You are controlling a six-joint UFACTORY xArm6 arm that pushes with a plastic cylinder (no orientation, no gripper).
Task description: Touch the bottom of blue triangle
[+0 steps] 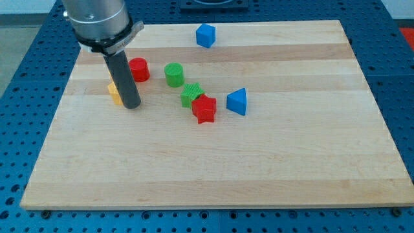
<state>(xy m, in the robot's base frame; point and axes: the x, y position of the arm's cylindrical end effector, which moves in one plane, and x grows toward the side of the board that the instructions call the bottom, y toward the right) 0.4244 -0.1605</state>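
The blue triangle (237, 101) lies a little right of the board's middle. My tip (132, 105) rests on the board far to its left, about a quarter of the board's width away. The tip is beside an orange block (114, 93), which the rod partly hides, and just below a red cylinder (138, 69). Between the tip and the blue triangle lie a green cylinder (174, 74), a green star-shaped block (191, 94) and a red star-shaped block (204, 109); the red one sits close to the triangle's left.
A blue cube-like block (206, 35) stands near the board's top edge. The wooden board (213, 168) lies on a blue perforated table (19, 97). The arm's grey body (97, 19) fills the view's top left.
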